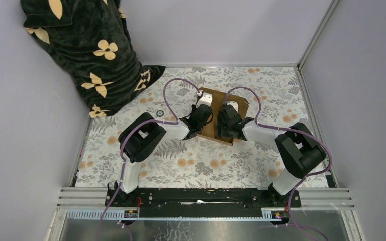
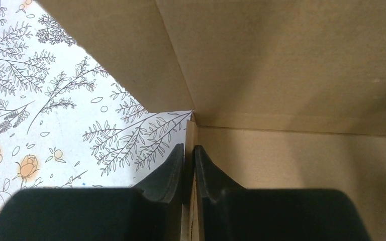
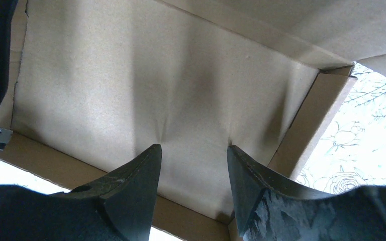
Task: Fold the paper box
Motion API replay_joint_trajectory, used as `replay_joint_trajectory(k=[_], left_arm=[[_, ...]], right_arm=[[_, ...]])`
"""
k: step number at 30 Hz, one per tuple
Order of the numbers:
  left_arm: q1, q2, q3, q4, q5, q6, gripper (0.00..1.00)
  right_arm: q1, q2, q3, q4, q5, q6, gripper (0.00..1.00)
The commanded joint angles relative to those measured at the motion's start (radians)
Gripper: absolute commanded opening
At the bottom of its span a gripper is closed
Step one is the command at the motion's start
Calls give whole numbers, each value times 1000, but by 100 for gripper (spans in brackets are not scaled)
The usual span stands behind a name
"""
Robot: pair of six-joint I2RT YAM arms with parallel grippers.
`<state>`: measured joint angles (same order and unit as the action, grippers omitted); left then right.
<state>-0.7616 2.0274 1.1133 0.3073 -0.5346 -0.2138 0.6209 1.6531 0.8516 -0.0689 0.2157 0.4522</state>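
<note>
The paper box (image 1: 213, 96) sits mid-table (image 1: 181, 160), a touch toward the far edge, half-formed, with both arms reaching in over it. The left gripper (image 2: 189, 161) is pressed almost together on the thin edge of the side wall (image 2: 191, 134), right at a corner, and that wall runs straight away from its fingers. The right gripper (image 3: 191, 155) is about half open, tips down over the bare floor panel (image 3: 130, 90), pinching nothing. The left arm has the purchase. I'd guess the next fold turns on that pinched wall, with the right steadying the base.

Floral tablecloth (image 1: 206, 160), black flower-print blanket (image 1: 88, 50) far-left corner
</note>
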Motion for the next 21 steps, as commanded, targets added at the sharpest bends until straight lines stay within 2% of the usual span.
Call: replay_joint_trajectory(k=[1,11,16,21], left_arm=[[-9,24,2,63,-66,23,16],[-17,30,10,58,-78,38,16],[-18,14,7,55,-76,36,28],[-16,-43,-2,49,-65,34,32]], right_arm=[[7,2,30,0,-12,-14,58],[7,4,14,13,-17,-9,58],[8,-3,9,13,-18,-6,58],[7,-38,19,-7,-12,-7,60]])
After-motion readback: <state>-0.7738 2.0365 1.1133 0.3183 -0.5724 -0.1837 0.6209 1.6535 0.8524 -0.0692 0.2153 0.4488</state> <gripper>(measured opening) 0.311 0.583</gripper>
